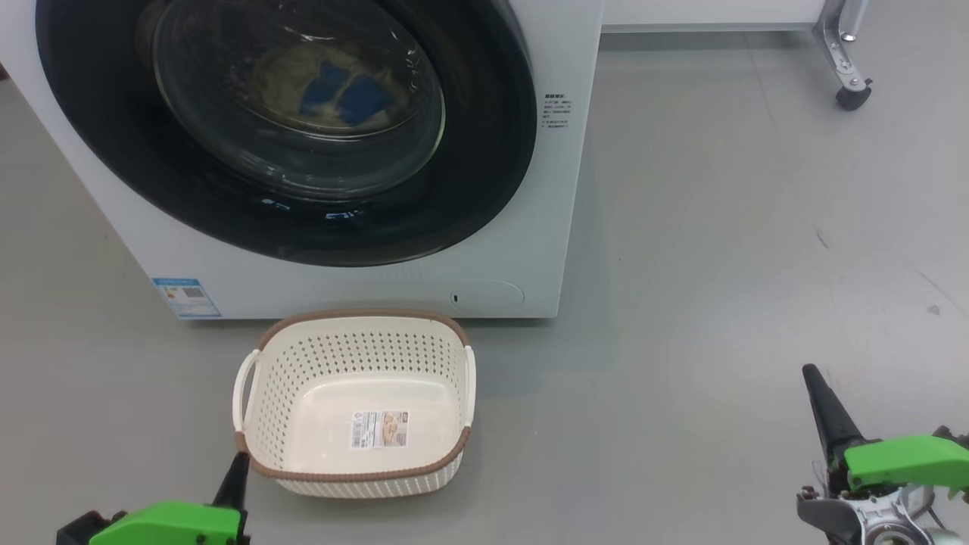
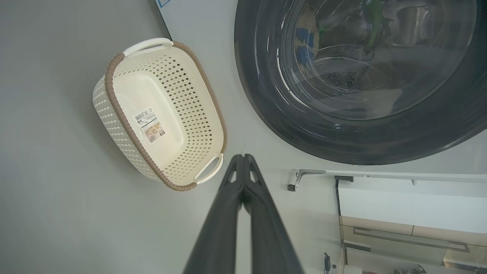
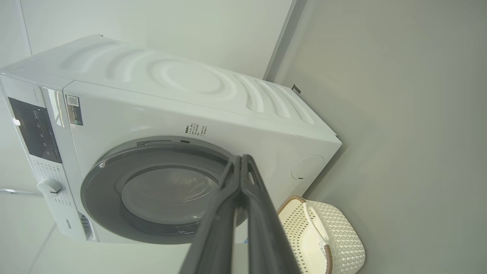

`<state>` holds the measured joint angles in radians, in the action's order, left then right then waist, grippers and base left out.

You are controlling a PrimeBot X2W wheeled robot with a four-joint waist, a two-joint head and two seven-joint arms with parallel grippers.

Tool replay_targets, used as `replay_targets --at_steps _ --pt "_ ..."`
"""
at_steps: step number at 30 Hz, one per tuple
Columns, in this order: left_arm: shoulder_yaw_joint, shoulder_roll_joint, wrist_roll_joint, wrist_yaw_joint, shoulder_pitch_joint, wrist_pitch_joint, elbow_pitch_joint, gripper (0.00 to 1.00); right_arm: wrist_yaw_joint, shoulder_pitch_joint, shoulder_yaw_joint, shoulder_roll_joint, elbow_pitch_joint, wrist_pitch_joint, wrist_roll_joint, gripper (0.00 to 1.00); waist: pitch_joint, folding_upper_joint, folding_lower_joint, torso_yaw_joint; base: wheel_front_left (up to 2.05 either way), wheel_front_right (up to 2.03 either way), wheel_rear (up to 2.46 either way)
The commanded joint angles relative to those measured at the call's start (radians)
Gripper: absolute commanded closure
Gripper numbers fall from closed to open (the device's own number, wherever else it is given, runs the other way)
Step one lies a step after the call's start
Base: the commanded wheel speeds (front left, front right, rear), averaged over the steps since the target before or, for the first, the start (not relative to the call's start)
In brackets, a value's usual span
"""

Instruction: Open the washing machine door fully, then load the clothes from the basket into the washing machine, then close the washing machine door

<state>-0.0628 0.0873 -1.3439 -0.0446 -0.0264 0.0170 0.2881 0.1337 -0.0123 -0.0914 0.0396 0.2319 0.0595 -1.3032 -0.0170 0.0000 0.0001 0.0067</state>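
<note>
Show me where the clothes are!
In the head view, the clothes lie inside the washing machine, behind its shut door, upper left, beyond the basket.

I look down on a pale grey floor (image 1: 719,227), smooth and matt; at the far right a bright metal leg (image 1: 836,38) slants down to a small black caster (image 1: 853,97) resting on the floor; a white panel (image 1: 711,11) runs along the far edge, just left of that leg; a short dark scuff (image 1: 821,238) marks the floor at the right, and a small dark spot (image 1: 934,309) lies nearer me and further right; my left wrist view shows a white cabinet (image 2: 399,205) with a tan front (image 2: 376,221) and a long grey bar handle (image 2: 407,238); my right wrist view shows a white wall (image 3: 171,23) meeting the floor along a thin pale strip (image 3: 279,38).
</note>
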Motion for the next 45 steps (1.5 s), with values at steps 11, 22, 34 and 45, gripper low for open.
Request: replay_targets --at_steps 11,22,34,45 --pt "0.091 -0.006 -0.142 -0.044 -0.067 0.038 -0.039 1.0 -0.003 0.086 0.009 0.029 -0.011 0.018 -0.164 1.0 0.007 0.0 -0.0001 -0.003 0.0 0.0 0.0" --pt "0.134 -0.015 -0.243 -0.074 -0.076 0.065 -0.042 1.0 -0.003 0.108 0.006 0.03 0.005 0.028 -0.28 1.0 0.012 0.0 -0.0001 -0.006 0.0 0.0 0.0" --pt "0.154 -0.021 -0.283 -0.086 -0.08 0.078 -0.044 1.0 -0.003 0.118 0.002 0.028 0.011 0.034 -0.326 1.0 0.014 0.0 -0.0001 -0.007 0.0 0.0 0.0" --pt "0.157 -0.023 -0.281 -0.086 -0.08 0.081 -0.044 1.0 -0.003 0.118 -0.002 0.026 0.012 0.037 -0.323 1.0 0.014 0.0 -0.0001 -0.007 0.0 0.0 0.0"
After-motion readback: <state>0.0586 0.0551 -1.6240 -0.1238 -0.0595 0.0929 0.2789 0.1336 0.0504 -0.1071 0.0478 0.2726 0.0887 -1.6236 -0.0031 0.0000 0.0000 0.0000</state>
